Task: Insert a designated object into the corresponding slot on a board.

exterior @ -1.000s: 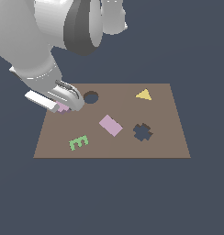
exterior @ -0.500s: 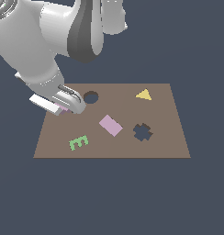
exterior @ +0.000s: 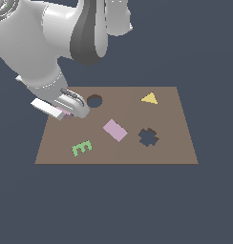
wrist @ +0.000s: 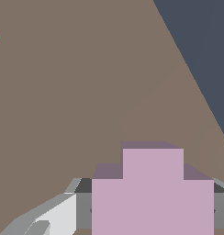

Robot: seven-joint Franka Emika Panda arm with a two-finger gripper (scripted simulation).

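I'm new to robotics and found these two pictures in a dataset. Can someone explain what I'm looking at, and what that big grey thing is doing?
These are simulator renders, not photos. The big grey shape is a robot arm, and its gripper is the two-fingered clamp at its end. The wide picture comes from a camera off the arm; the close-up comes from a camera on the wrist, looking past the fingers.

A flat brown board lies below the arm. It has a round hole and a cross-shaped slot cut into it. On the board lie a yellow triangle, a pink rectangle and a green letter E.

The gripper is low over the board's corner near the round hole. In the wrist view the pink cross piece fills the space between the fingers, so it appears to be gripped. It is apart from the cross slot.
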